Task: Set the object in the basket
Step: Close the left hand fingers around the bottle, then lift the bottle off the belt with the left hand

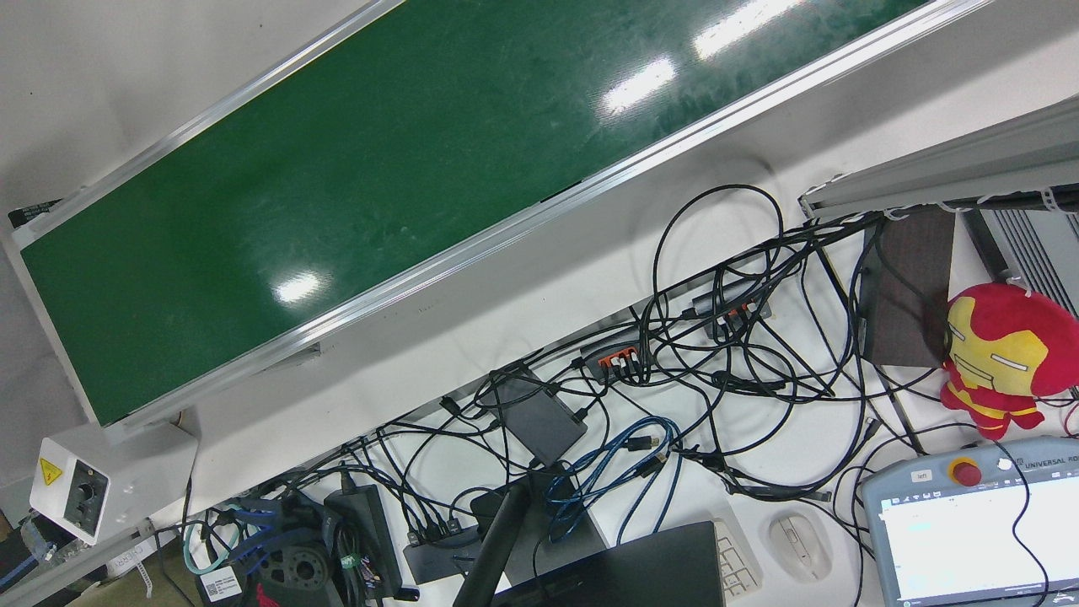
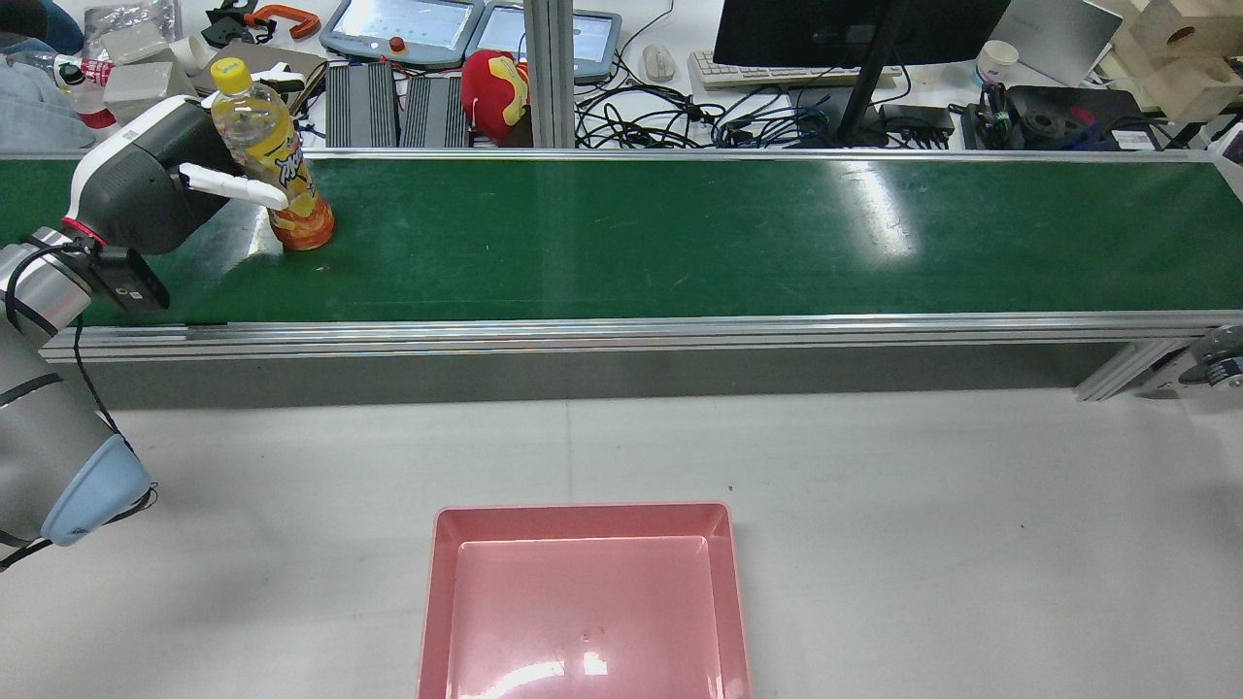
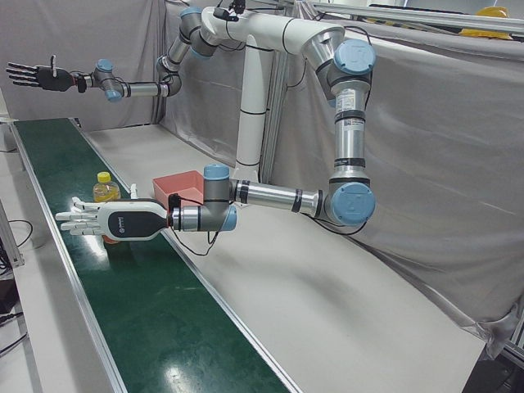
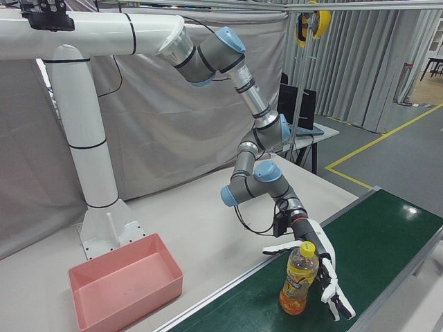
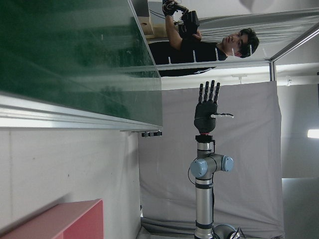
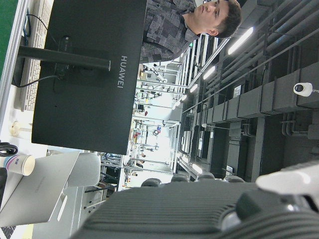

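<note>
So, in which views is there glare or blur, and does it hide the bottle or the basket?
Front view: bright lamp reflections on the green belt; no bottle there. Rear view: one glare streak on the belt, right of the bottle, which stays sharp; faint sheen on the floor of the pink basket. Right hand view: the dark body at the bottom is out of focus.

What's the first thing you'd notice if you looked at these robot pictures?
A yellow drink bottle stands upright on the long green belt, with the left hand right beside it, fingers spread, not gripping it. An empty pink basket sits on the grey table in front of the belt. Far off, the right hand hangs open in the air.
</note>
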Available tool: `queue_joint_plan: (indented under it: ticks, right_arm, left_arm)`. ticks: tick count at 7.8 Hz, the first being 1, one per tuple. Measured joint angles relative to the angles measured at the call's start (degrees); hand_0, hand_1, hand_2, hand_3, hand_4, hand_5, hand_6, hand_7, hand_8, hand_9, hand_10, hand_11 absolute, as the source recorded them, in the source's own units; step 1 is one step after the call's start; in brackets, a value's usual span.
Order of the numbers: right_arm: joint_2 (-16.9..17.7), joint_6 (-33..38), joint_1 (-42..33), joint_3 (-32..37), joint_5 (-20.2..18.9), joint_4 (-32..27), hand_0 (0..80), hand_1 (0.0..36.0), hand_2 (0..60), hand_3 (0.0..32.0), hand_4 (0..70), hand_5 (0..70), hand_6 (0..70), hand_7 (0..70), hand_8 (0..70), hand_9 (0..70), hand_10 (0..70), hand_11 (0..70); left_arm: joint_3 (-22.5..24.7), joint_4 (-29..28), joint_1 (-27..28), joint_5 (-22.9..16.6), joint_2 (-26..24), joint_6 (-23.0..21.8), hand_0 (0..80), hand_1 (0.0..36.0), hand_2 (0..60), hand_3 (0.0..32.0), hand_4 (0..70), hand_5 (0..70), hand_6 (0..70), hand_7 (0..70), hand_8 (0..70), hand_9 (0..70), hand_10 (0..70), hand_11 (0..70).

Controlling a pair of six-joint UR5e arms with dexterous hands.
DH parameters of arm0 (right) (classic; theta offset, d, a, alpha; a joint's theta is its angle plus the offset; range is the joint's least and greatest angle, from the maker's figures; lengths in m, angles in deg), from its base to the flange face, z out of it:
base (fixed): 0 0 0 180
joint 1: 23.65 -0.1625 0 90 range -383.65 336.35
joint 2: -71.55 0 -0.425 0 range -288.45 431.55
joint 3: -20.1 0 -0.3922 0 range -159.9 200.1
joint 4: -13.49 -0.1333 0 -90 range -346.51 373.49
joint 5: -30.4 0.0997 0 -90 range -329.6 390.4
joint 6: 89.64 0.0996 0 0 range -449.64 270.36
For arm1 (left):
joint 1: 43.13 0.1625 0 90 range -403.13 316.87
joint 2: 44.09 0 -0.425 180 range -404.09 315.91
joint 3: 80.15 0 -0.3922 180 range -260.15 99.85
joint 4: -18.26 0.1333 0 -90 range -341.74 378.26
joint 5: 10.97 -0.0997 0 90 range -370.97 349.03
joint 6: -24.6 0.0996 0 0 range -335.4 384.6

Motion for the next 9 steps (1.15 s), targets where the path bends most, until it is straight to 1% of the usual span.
queue_joint_plan:
  ticks: [1, 2, 3, 4, 5, 6, 7, 8, 9]
  right_arm:
    - [0.0, 0.0, 0.0, 0.0, 0.0, 0.0, 0.0, 0.0, 0.0, 0.0, 0.0, 0.0, 0.0, 0.0, 0.0, 0.0, 0.0, 0.0]
    - [0.0, 0.0, 0.0, 0.0, 0.0, 0.0, 0.0, 0.0, 0.0, 0.0, 0.0, 0.0, 0.0, 0.0, 0.0, 0.0, 0.0, 0.0]
    - [0.0, 0.0, 0.0, 0.0, 0.0, 0.0, 0.0, 0.0, 0.0, 0.0, 0.0, 0.0, 0.0, 0.0, 0.0, 0.0, 0.0, 0.0]
    - [0.0, 0.0, 0.0, -0.1, 0.0, 0.0, 0.0, 0.0, 0.0, 0.0, 0.0, 0.0, 0.0, 0.0, 0.0, 0.0, 0.0, 0.0]
    - [0.0, 0.0, 0.0, -0.1, 0.0, 0.0, 0.0, 0.0, 0.0, 0.0, 0.0, 0.0, 0.0, 0.0, 0.0, 0.0, 0.0, 0.0]
    - [0.0, 0.0, 0.0, -0.1, 0.0, 0.0, 0.0, 0.0, 0.0, 0.0, 0.0, 0.0, 0.0, 0.0, 0.0, 0.0, 0.0, 0.0]
    - [0.0, 0.0, -0.1, -0.1, 0.0, 0.0, 0.0, 0.0, 0.0, 0.0, 0.0, 0.0, 0.0, 0.0, 0.0, 0.0, 0.0, 0.0]
    - [0.0, 0.0, -0.1, -0.2, 0.0, 0.0, 0.0, 0.0, 0.0, 0.0, 0.0, 0.0, 0.0, 0.0, 0.0, 0.0, 0.0, 0.0]
    - [0.0, 0.0, -0.1, -0.2, 0.0, 0.0, 0.0, 0.0, 0.0, 0.0, 0.0, 0.0, 0.0, 0.0, 0.0, 0.0, 0.0, 0.0]
  left_arm:
    - [0.0, 0.1, 0.2, 0.0, 0.0, 0.0, 64.9, 20.6, 0.0, 0.0, 8.4, 35.9, 0.0, 4.1, 0.8, 1.3, 5.9, 11.5]
    - [0.0, 0.1, 0.2, 0.0, -0.2, 0.0, 62.3, 21.2, 0.4, 0.0, 12.8, 54.9, 0.1, 6.8, 5.3, 7.6, 13.1, 21.8]
    - [0.2, 0.8, 0.3, 0.0, -0.6, -0.2, 67.9, 22.7, 19.4, 0.0, 70.0, 69.6, 10.2, 13.7, 19.0, 27.3, 32.6, 48.0]
    - [0.3, 3.4, 0.3, 0.0, -2.0, -0.3, 73.2, 24.1, 53.6, 0.0, 70.0, 70.0, 64.4, 52.8, 66.5, 70.0, 58.6, 70.0]
    - [0.3, 6.1, 0.3, -0.1, -3.5, -0.4, 63.8, 26.9, 60.0, 0.0, 70.0, 70.0, 70.0, 70.0, 70.0, 70.0, 69.6, 70.0]
    - [0.3, 8.0, 0.3, -0.1, -4.4, -0.4, 60.4, 28.9, 60.0, 0.0, 70.0, 70.0, 70.0, 70.0, 70.0, 70.0, 70.0, 70.0]
    - [0.4, 9.4, 0.3, -0.1, -5.2, -0.4, 60.6, 30.8, 60.0, 0.0, 70.0, 70.0, 70.0, 70.0, 70.0, 70.0, 69.7, 70.0]
    - [0.6, 10.8, 0.3, -0.3, -6.3, -0.4, 60.3, 31.5, 60.0, 0.0, 70.0, 70.0, 70.0, 70.0, 70.0, 70.0, 69.7, 70.0]
    - [1.4, 12.1, 0.3, -0.5, -7.3, -0.4, 60.9, 31.4, 60.0, 0.0, 70.0, 70.0, 70.0, 70.0, 70.0, 70.0, 68.0, 70.0]
